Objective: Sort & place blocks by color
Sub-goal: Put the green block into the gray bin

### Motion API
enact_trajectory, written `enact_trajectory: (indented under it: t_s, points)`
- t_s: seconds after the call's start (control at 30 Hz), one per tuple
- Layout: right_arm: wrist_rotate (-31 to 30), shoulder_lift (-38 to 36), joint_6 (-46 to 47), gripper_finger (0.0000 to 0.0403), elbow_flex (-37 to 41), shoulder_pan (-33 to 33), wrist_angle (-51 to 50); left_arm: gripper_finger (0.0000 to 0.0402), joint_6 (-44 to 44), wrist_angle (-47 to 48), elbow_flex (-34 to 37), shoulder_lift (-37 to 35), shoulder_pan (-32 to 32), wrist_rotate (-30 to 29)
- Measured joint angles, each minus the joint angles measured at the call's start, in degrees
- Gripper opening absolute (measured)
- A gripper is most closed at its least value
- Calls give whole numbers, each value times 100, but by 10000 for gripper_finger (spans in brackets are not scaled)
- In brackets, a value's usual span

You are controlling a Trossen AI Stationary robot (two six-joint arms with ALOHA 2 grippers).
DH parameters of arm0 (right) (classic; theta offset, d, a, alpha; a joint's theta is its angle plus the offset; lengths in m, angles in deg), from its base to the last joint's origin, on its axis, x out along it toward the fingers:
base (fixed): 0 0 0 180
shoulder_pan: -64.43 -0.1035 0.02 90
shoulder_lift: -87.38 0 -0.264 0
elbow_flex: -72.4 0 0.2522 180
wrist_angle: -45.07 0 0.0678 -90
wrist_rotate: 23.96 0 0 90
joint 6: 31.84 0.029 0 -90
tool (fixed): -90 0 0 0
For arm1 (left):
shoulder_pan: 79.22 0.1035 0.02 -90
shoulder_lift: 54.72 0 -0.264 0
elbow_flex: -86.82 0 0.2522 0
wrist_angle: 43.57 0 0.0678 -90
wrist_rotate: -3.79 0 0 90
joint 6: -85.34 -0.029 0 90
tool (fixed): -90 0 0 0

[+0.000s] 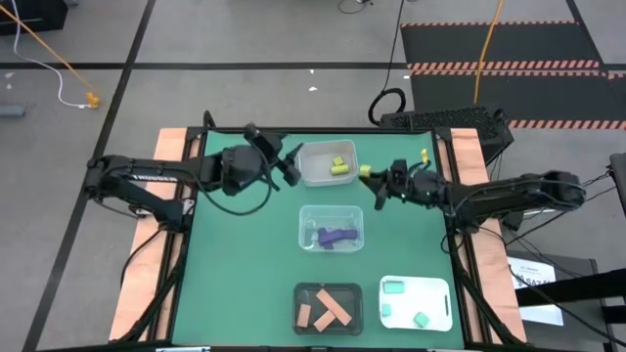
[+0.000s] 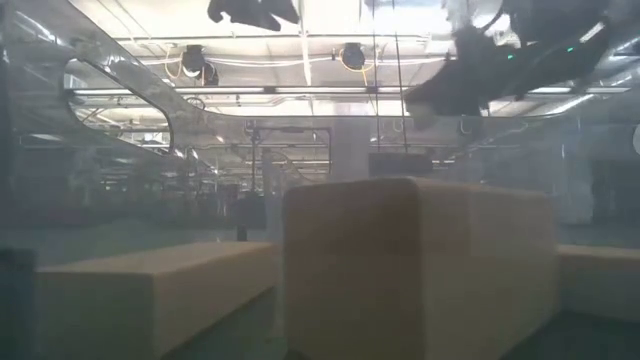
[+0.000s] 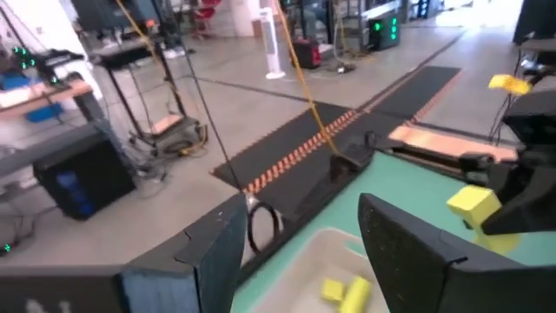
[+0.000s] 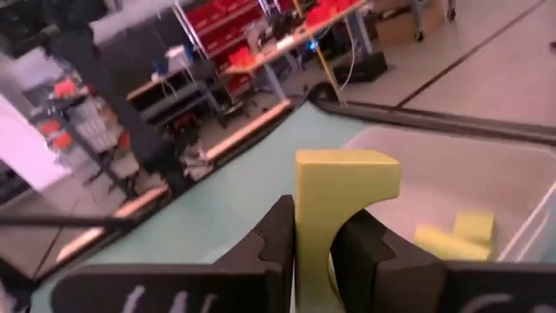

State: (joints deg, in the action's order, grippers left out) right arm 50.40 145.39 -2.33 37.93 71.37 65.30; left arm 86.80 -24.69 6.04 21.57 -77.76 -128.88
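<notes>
My right gripper is shut on a yellow-green block just right of the far clear tray. That tray holds two more yellow-green blocks. My left gripper is open and hovers at the tray's left edge. A further yellow thing is part of my right arm. Purple blocks lie in the middle clear tray, salmon blocks in the black tray, and mint blocks in the white tray. My right gripper pinches the yellow-green block between its two fingers by the block's lower stem. The wider top stands out past the fingertips. The fingers reach in from the table's right. The block is lifted clear of the table.
The middle clear tray, the black tray and the white tray sit in the table's middle and near part. Bare green table lies on the left. Wooden rails border both sides. In the low view, salmon blocks fill the foreground.
</notes>
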Motion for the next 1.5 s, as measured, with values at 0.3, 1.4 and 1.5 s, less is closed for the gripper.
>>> enact_trajectory:
  t_s: [0.3, 1.4, 1.5]
  points:
    - [912, 1095, -272, 39, -588, 1037, 530, 223, 89, 540, 4, -349, 912, 323]
    - [1137, 3409, -1428, 76, -2100, 1775, 1009, 182, 1481, 1926, -2, -520, 2047, 2041]
    - [1141, 3409, -1426, 114, -2100, 1775, 996, 182, 1654, 1964, -2, -520, 2047, 2041]
